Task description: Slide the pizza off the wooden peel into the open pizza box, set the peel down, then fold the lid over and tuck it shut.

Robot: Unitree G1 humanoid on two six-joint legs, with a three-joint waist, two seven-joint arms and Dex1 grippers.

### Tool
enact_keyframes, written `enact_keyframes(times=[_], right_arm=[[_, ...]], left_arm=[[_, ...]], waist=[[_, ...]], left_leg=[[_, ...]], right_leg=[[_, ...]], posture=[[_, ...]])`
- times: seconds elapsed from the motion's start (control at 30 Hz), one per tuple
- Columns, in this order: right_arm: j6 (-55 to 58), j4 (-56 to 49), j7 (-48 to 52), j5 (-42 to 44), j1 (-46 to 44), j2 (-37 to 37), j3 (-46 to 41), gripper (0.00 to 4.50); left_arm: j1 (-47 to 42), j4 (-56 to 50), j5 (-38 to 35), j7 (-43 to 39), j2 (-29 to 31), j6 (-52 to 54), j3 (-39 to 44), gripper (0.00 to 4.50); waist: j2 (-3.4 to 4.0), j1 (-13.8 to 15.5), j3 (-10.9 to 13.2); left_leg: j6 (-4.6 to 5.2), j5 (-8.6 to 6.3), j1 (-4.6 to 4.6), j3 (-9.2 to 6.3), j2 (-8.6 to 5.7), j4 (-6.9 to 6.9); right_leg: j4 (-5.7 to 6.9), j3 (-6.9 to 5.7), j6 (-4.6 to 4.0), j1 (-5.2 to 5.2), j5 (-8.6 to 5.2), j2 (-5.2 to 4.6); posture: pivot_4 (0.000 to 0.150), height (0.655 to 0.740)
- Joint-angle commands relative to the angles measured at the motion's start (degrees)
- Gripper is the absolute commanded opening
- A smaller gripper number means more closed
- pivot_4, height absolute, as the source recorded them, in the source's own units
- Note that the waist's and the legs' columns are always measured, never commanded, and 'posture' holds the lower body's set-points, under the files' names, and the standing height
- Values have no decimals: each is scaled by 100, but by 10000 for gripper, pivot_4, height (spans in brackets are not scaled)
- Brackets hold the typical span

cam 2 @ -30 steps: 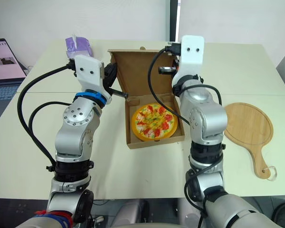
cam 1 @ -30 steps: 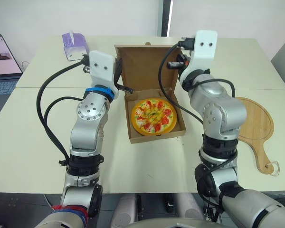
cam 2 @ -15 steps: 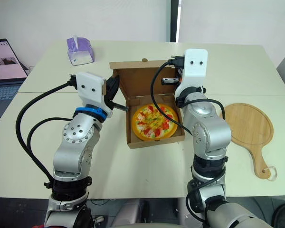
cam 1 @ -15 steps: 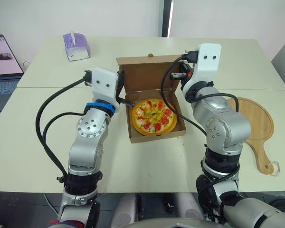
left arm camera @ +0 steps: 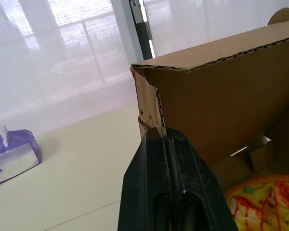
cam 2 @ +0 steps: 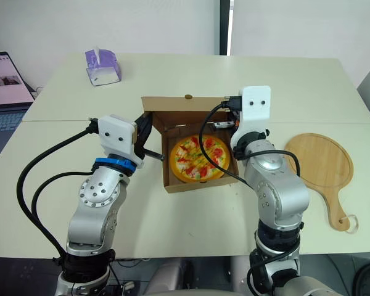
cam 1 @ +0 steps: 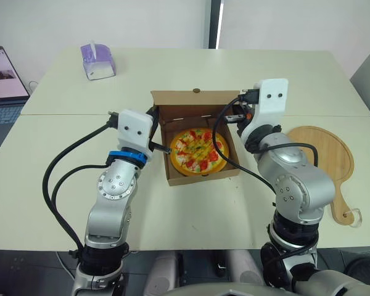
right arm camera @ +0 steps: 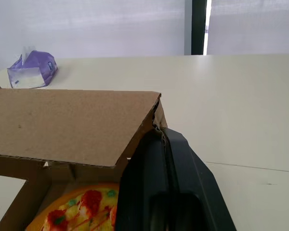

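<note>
Your left hand (left arm camera: 164, 132) was clamped on the near left corner of the lid (cam 1: 191, 98), where the side flap meets the top panel; the cardboard edge ran straight down into the closed tips. Your right hand (right arm camera: 160, 133) was pinched on the opposite corner of the same lid, on the right side of the pizza box (cam 1: 200, 177), again with the cardboard edge caught between the tips. Both hands sat level with each other, one at each side of the box.

Between them the lid leaned forward over the back part of the box, partway down, with its outer brown face turned upward and its small tuck tab sticking up at the far edge. It was not yet folded flat or tucked in.

Under the lid, the pizza (cam 1: 198, 149) lay flat inside the box, filling most of the tray. Its front part was uncovered, and its orange rim sat close to the front wall.

You could see the wooden peel (cam 1: 324, 161) lying flat on the desk (cam 1: 49, 160), apart from the right side of the box, with nothing on it and its handle pointing toward you. Beyond the box on its far left stood a purple tissue box (cam 1: 97, 60). Further left of the box, at the desk's edge, sat an open laptop (cam 1: 0, 80).
</note>
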Motion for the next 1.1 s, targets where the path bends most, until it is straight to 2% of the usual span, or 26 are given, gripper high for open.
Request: enact_keyframes(times=[0.03, 0.07, 0.17, 0.33, 0.53, 0.7, 0.8, 0.87, 0.97, 1.03, 1.1], right_arm=[[166, -187, 93, 113, 143, 0, 169, 174], [171, -203, 100, 115, 158, -2, 181, 174], [131, -226, 171, 147, 169, -38, 182, 6481], [236, -531, 582, 388, 319, -401, 94, 23907], [537, -1152, 1464, 977, 616, -1505, -226, 44716], [479, -1274, 2820, 1817, 1034, -2842, -878, 44716], [-506, -319, 3858, 1804, 886, -3972, -1069, 44716], [-1041, 599, 4401, 1864, 347, -4395, -1131, 44716], [-1481, 1947, 4783, 1962, -680, -4580, -1118, 35427], [-1895, 2760, 4876, 1789, -1251, -4569, -980, 28249], [-2410, 3683, 4897, 1536, -1840, -4447, -805, 21060]], left_arm=[[21, -367, 94, 40, -46, -199, -62, 0], [33, -374, 102, 40, -55, -205, -64, 0], [46, -375, 118, 47, -93, -212, -67, 0], [70, -326, 134, 52, -133, -277, -24, 0], [130, -282, 140, 72, -166, -326, 23, 0], [140, -176, 187, 120, -239, -432, -1, 0], [108, -95, 215, 153, -276, -496, -3, 0], [100, -56, 228, 167, -281, -535, 5, 0], [97, -8, 236, 173, -274, -596, 34, 0], [105, 20, 246, 174, -277, -629, 42, 0], [123, 25, 268, 186, -291, -650, 30, 0]], waist=[[0, -4, 0], [0, -8, 0], [0, -8, 0], [0, -1, 0], [-1, 16, 0], [-2, 33, 1], [-7, 50, 4], [-11, 26, 8], [-13, 4, 12], [-16, 14, 13], [-16, 25, 13]], left_leg=[[0, 0, 0, 0, 0, 0], [1, 0, 0, 1, 0, 0], [0, 0, 0, 0, 0, 0], [14, -8, 0, -1, 0, 0], [22, -12, -5, -1, -2, 0], [30, -16, -3, -4, 1, 0], [35, -18, 0, 3, -2, 2], [40, -18, 10, 8, -1, 4], [42, -18, 48, 14, 8, -1], [42, -18, 88, 8, 13, -16], [42, -18, 90, 8, 15, -16]], right_leg=[[0, 0, 0, 0, 0, 0], [-1, 0, 0, 0, 0, 1], [-1, 0, 0, 0, 0, 1], [-2, -1, 0, 1, 0, 1], [-9, -1, 0, 1, 0, 0], [-11, -3, 1, 5, -1, 6], [-13, 1, 4, 11, 1, 6], [-16, 3, 5, 25, 2, 9], [-18, 10, 4, 57, 2, 21], [-22, 8, 0, 89, -1, 26], [-22, 8, -2, 91, -3, 27]], posture=[[1500, 7400], [1500, 7400], [1500, 7400], [1500, 7400], [1500, 7400], [1500, 7400], [1500, 7400], [1500, 7400], [1500, 7400], [1500, 7400], [1500, 7400]])
